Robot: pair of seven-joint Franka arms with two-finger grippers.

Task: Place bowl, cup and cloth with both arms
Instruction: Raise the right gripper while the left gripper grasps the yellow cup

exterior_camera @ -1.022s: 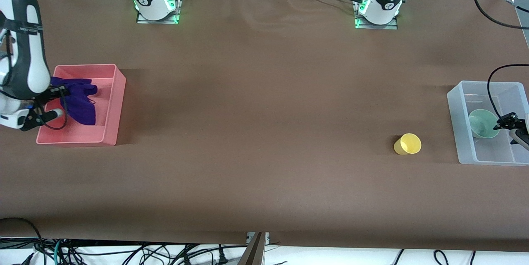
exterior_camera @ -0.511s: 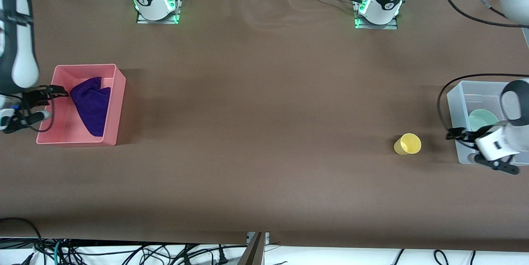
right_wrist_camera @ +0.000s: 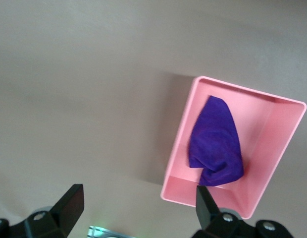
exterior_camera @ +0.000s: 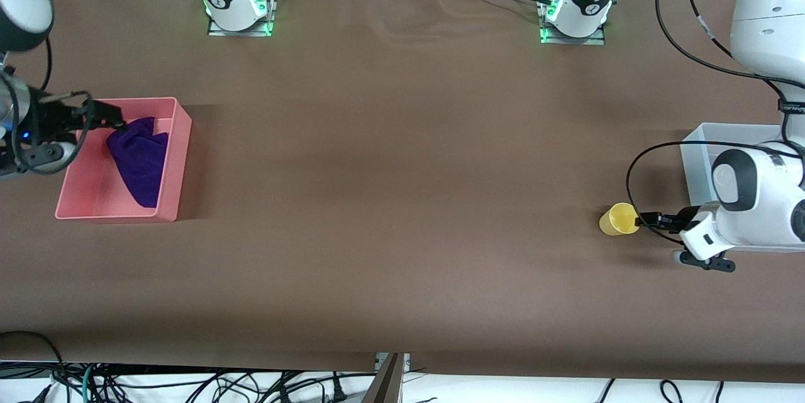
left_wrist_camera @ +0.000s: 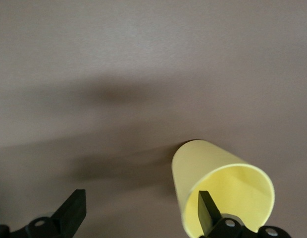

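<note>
With its two black fingers [left_wrist_camera: 209, 210] spread wide apart, the left gripper [exterior_camera: 641, 222] sits low over the brown table [exterior_camera: 402, 202] at the left arm's end, right at the rim of the small bright yellow plastic tumbler cup [exterior_camera: 619, 219]. In the left wrist view one finger shows across the cup's [left_wrist_camera: 223, 191] open mouth, the other finger well clear of it over bare table; whether any finger touches the cup cannot be told. The cup stands upright, its mouth turned upward. Just beside the left arm stands a translucent white plastic bin [exterior_camera: 698, 158], mostly covered by the arm; the bowl cannot be seen.

At the right arm's end, the right gripper [exterior_camera: 104, 115] hangs over the rim of a pink rectangular plastic bin [exterior_camera: 170, 164], its fingers [right_wrist_camera: 205, 203] likewise parted and holding nothing. Inside that bin lies the soft deep purple fabric cloth [exterior_camera: 139, 158], crumpled in a heap against the bin wall toward the table's middle. The right wrist view looks down on the pink bin [right_wrist_camera: 272, 144] and the cloth [right_wrist_camera: 215, 144] from above.
</note>
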